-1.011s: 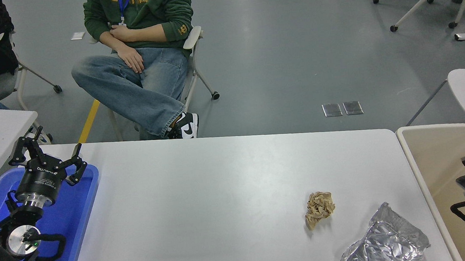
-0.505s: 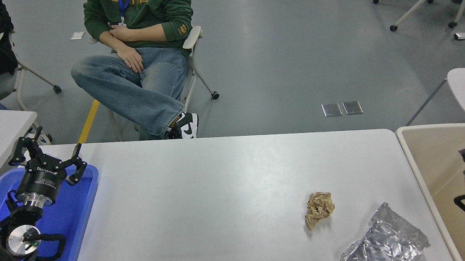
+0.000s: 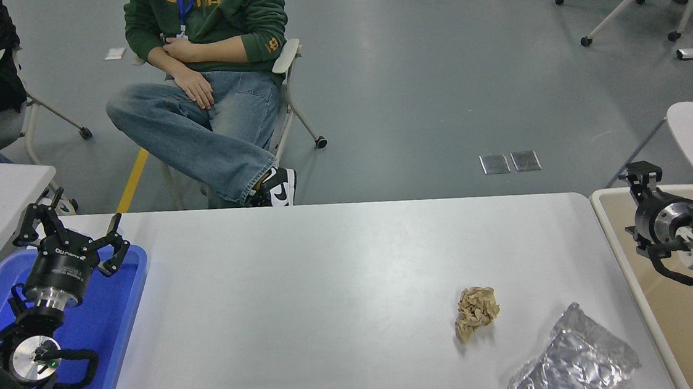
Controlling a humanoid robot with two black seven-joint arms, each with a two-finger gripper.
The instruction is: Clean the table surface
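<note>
Crumpled litter lay on the matte white table surface (image 3: 305,296).
A brown paper wad (image 3: 476,311) sat beside a creased foil bag (image 3: 573,365); the right gripper (image 3: 640,172) hung over the beige bin (image 3: 691,328), its finger spread unclear.

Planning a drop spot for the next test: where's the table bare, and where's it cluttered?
The table surface is bare from the blue tray at its left edge, where the left gripper is parked, across the middle and far edge. Clutter sits near right: the crumpled brown paper and the foil bag. The right gripper is over the beige bin.

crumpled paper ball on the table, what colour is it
Light brown crumpled paper ball, head view.
</note>
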